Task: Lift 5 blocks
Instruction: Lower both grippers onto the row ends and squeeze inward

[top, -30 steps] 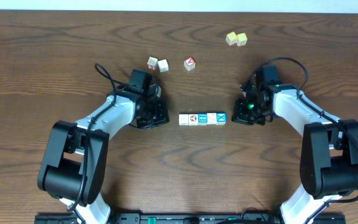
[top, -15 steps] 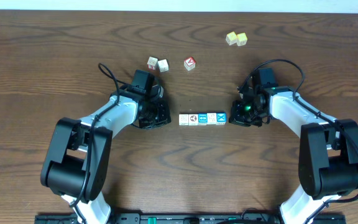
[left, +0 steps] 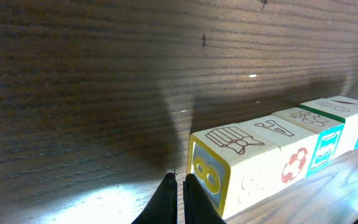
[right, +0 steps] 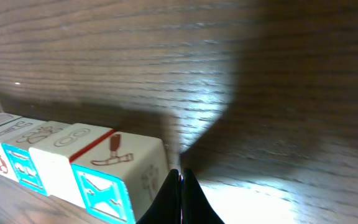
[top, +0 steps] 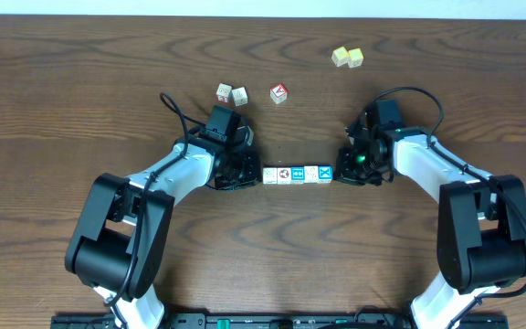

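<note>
Buckling threatens you here: five blocks (top: 297,174) sit in a row on the worktop (top: 80,73) between your pressed-together left fingers (left: 164,202) and right fingers (right: 170,200); uneven end pressure could pop the middle ones out.

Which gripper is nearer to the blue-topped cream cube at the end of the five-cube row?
Right. The right gripper sits just beside the blue-topped cream cube, jaws shut. The left gripper is beyond the four other cubes, at the opposite end.
</note>
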Tool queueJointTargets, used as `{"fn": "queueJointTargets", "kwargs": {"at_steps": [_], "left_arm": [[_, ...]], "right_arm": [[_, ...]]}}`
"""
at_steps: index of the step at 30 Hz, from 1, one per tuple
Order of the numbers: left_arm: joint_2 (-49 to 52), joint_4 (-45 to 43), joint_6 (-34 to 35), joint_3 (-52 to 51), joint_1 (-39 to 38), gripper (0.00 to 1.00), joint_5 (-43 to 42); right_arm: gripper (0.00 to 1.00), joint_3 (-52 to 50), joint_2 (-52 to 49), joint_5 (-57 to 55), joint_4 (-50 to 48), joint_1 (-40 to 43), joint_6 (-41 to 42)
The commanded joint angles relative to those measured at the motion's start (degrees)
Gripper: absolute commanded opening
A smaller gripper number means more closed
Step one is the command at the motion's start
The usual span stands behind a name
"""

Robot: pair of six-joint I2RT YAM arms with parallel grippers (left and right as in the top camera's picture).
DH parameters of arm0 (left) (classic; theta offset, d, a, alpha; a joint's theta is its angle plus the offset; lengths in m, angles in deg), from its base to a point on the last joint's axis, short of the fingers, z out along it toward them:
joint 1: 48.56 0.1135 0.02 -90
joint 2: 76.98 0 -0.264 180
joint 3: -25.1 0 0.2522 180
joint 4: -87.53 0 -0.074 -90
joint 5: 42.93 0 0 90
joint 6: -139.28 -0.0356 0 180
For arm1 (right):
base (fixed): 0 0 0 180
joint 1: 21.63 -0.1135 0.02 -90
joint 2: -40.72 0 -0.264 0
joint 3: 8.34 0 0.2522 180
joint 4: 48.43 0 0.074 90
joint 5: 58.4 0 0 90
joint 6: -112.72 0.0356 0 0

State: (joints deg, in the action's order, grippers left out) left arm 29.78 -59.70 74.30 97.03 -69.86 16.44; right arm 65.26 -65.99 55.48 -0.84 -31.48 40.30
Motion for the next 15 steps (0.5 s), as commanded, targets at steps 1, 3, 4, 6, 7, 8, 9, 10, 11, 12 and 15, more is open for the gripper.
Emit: {"fn": "queueJointTargets", "kwargs": {"at_steps": [1,3,4,6,7,8,9,10,11,12,15], "left_arm": [[0.74,-0.24,-0.74,-0.22,-0.33,0.08,-0.42],[0.74,-0.31,-0.74,-0.22,-0.33,0.08,-0.39],[0.74,-0.33,-0.74,-0.22,-0.33,0.07,-0.42],[0.74,-0.50,-0.74,-0.22,-0.33,0.07,-0.42],[0.74,-0.52,-0.74,-0.22,-0.33,0.07,-0.44],[0.74,-0.59,-0.74,-0.22,-0.33,0.07,-0.42],[0.74,-0.70,-0.74,-0.22,-0.33,0.07,-0.42],[0.74,-0.76,-0.74,-0.22,-0.33,0.07,-0.42],[0.74,-0.90,-0.74,-0.22,-0.33,0.08,-0.44],[0.74,-0.94,-0.74,-0.22,-0.33,0.07,-0.44],[0.74,-0.96,-0.33,-0.22,-0.33,0.07,-0.44]], "right_arm": [[0.01,-0.24,-0.35,0.83,-0.74,-1.18,0.63],[0.01,-0.24,-0.35,0.81,-0.98,-1.40,0.61],[0.01,-0.24,-0.35,0.81,-1.09,-1.46,0.61],[0.01,-0.24,-0.35,0.81,-1.29,-1.55,0.61],[0.01,-0.24,-0.35,0.79,-1.38,-1.55,0.59],[0.01,-0.24,-0.33,0.79,-1.53,-1.57,0.59],[0.01,-0.24,-0.35,0.79,-1.70,-1.57,0.59],[0.01,-0.24,-0.35,0.79,-1.77,-1.57,0.59],[0.01,-0.24,-0.35,0.79,-1.79,-1.57,0.59],[0.01,-0.24,-0.35,0.79,-1.79,-1.57,0.59],[0.01,-0.24,-0.35,0.81,-1.79,-1.66,0.57]]}}
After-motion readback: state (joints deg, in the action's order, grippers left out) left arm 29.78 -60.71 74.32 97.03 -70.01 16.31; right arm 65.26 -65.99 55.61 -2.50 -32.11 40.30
